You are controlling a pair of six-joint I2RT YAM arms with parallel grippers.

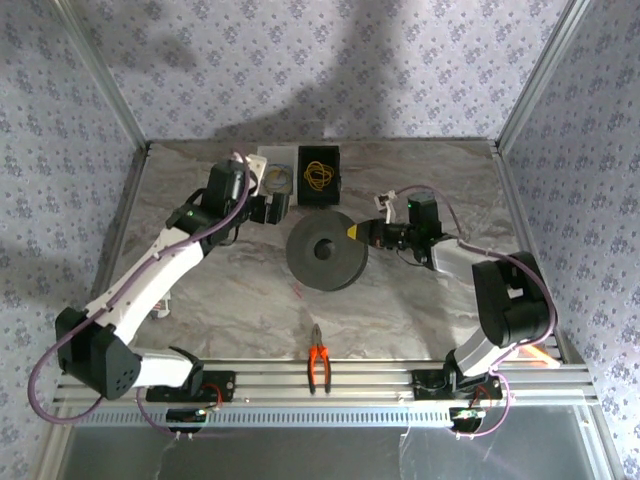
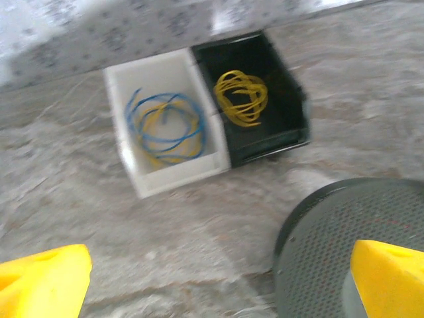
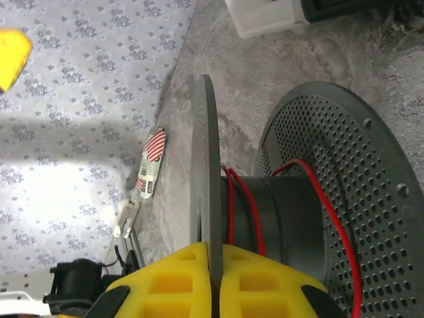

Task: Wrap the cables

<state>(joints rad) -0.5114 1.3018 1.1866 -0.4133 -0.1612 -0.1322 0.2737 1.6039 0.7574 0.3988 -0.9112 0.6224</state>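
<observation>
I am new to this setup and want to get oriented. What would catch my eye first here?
The big black spool in the middle of the table, with thin red wire looped round its core. The right gripper pinches its rim between yellow fingers. At the near edge lie orange pliers.

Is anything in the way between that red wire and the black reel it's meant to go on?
Nothing visible is. The red wire already loops round the core of the black reel, between its two discs. The right tool straddles one disc's rim, beside the wire, not across it.
</observation>
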